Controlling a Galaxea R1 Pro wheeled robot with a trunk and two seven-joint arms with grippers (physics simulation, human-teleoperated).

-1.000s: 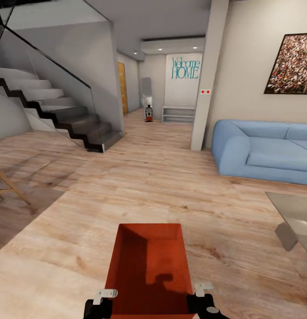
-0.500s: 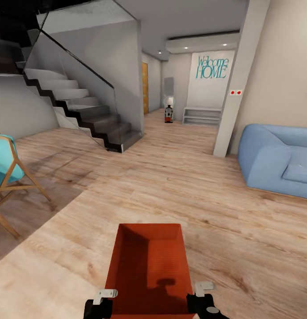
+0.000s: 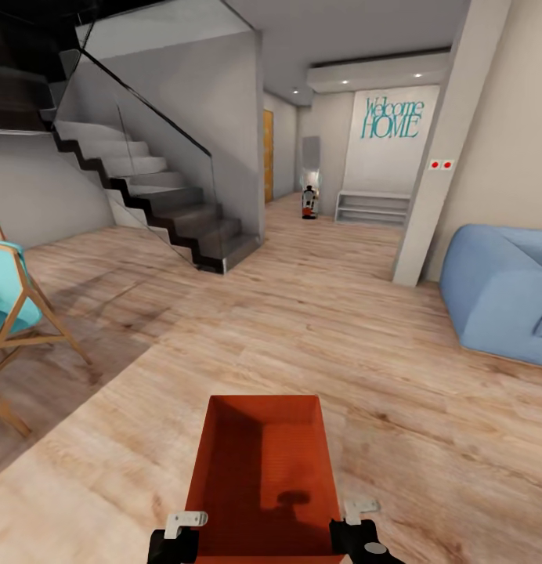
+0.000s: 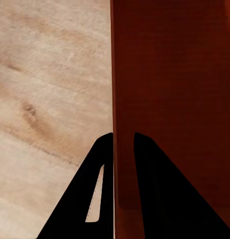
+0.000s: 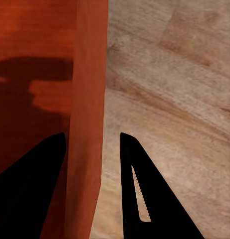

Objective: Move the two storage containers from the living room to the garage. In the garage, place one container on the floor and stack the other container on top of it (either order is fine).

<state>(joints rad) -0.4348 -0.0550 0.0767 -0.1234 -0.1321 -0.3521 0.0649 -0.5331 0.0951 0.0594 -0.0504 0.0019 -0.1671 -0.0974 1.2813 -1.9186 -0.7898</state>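
One red-orange storage container (image 3: 263,470) hangs low in front of me over the living room's light wood planks (image 3: 318,329), its open top facing up and nothing inside. My left gripper (image 3: 194,518) grips its near left wall. In the left wrist view the black fingers (image 4: 102,164) of that gripper (image 4: 123,134) pinch the thin wall (image 4: 174,99). My right gripper (image 3: 355,509) holds the near right wall. In the right wrist view that gripper (image 5: 91,134) straddles the wall (image 5: 90,74), the outer finger (image 5: 137,174) a little off it.
A glass-railed staircase (image 3: 169,204) rises at the left, with a turquoise wooden chair (image 3: 9,313) in front of it. A blue sofa (image 3: 506,298) and a pillar (image 3: 439,157) stand at the right. Straight ahead a hallway runs past a wooden door (image 3: 268,155) to a white shelf (image 3: 373,207).
The view has swung left: the sofa slid to the right edge, the glass table and wall picture dropped out, the chair came in. Container and grippers keep their places.
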